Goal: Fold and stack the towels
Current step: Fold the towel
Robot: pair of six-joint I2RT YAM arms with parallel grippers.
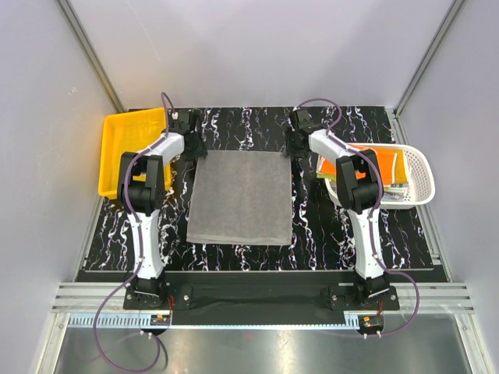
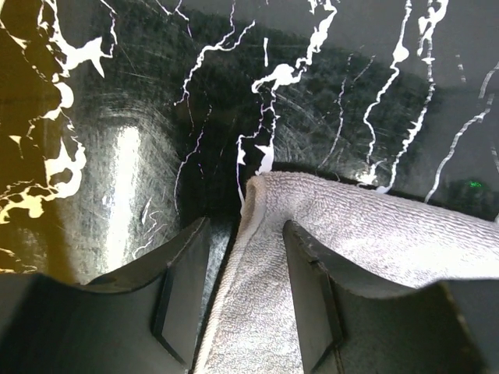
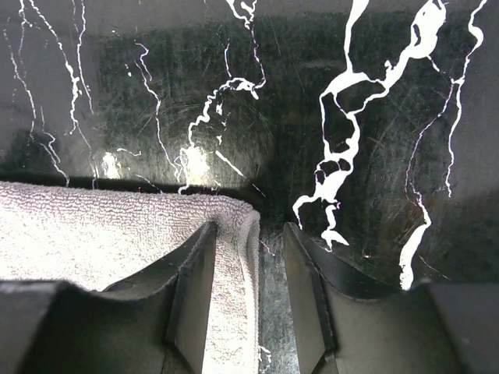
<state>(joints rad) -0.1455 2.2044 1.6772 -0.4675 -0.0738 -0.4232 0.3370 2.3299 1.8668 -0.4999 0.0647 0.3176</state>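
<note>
black, white-veined stone makes up the bench (image 1: 327,234), the biggest thing in view. spread flat on its middle lies a plain grey towel (image 1: 242,196), unfolded and roughly square, its near edge towards the arm bases and its far edge towards the back wall. the left arm (image 1: 144,202) and the right arm (image 1: 362,210) reach forward on either side of it. a yellow bin (image 1: 129,148) sits at the far left of the bench, apart from the towel, and a white basket (image 1: 419,167) with slotted walls sits at the far right, holding orange towels (image 1: 380,160) in a loose pile (what else lies among them is too small to tell). the left fingers (image 1: 198,148) are down at the grey towel's far left corner, and the right fingers (image 1: 292,153) are down at its far right corner. in the left wrist view the fingers stand apart, released, with the terry corner and a strip of bare bench between them. in the right wrist view the fingers likewise stand apart and unclenched, straddling the towel's side edge, one over the cloth and the other over bare bench.
</note>
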